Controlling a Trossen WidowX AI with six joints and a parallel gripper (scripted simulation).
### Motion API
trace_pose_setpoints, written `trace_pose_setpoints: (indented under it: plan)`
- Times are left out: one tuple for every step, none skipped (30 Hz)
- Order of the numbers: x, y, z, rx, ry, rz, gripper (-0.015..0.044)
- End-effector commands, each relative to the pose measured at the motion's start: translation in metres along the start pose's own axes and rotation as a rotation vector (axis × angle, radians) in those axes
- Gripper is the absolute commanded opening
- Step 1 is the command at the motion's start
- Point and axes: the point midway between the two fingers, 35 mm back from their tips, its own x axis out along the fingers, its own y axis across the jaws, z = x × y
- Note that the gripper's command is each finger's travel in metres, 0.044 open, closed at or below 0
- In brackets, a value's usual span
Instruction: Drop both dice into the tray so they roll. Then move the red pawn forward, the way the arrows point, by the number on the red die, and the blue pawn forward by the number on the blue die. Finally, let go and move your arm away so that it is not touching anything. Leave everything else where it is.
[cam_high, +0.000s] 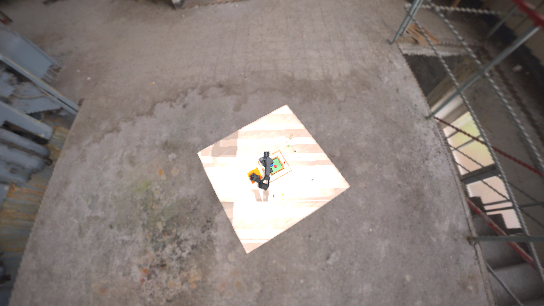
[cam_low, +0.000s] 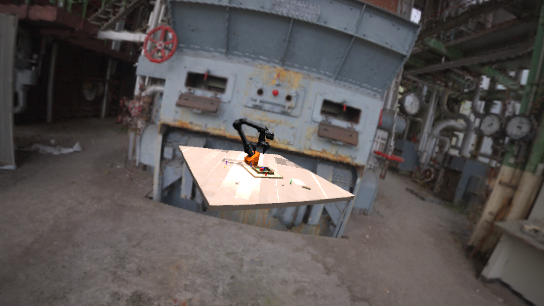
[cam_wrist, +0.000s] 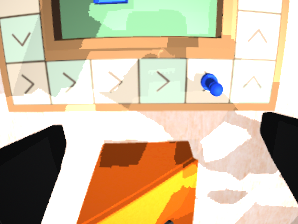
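The blue pawn (cam_wrist: 212, 85) stands upright on a pale square of the board's near row, second from the right corner, in the wrist view. My gripper (cam_wrist: 164, 125) (cam_low: 265, 150) is open and empty, its fingers wide apart, raised above the table and clear of the pawn. The green tray (cam_wrist: 150, 25) (cam_high: 278, 164) is in the middle of the board (cam_wrist: 60, 107). A blue die (cam_wrist: 111, 1) shows at the wrist view's top edge; its number is not readable. A red die (cam_high: 275, 166) lies in the tray. A small red piece (cam_high: 284, 162), seemingly the red pawn, is on the board's far side.
The orange arm base (cam_wrist: 145, 175) (cam_high: 253, 174) stands beside the board. Small objects lie around on the table: a purple one (cam_high: 273, 196) (cam_low: 226, 162), a yellow one (cam_high: 283, 194), a red one (cam_high: 313, 179), a green one (cam_high: 288, 146) (cam_low: 291, 182) and an orange one (cam_high: 291, 136).
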Motion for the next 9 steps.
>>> trace_pose_setpoints:
  plan:
    - [-0.0168,0.0194,-0.0042,0.016,0.013,-0.018,0.044]
    - [-0.0168,0.0194,-0.0042,0.016,0.013,-0.018,0.044]
    - [-0.0168,0.0194,-0.0042,0.016,0.013,-0.018,0.044]
    - [-0.0097,0.0108,-0.0021,0.003,0.002,-0.008,0.044]
    - [-0.0097,0.0108,-0.0021,0.003,0.002,-0.008,0.044]
    - [-0.0097,0.0108,-0.0021,0.003,0.002,-0.008,0.044]
    - [-0.0097,0.0108,-0.0021,0.003,0.002,-0.008,0.044]
    - [-0.0097,0.0108,-0.0021,0.003,0.002,-0.008,0.044]
    - [-0.0097,0.0108,-0.0021,0.003,0.002,-0.008,0.044]
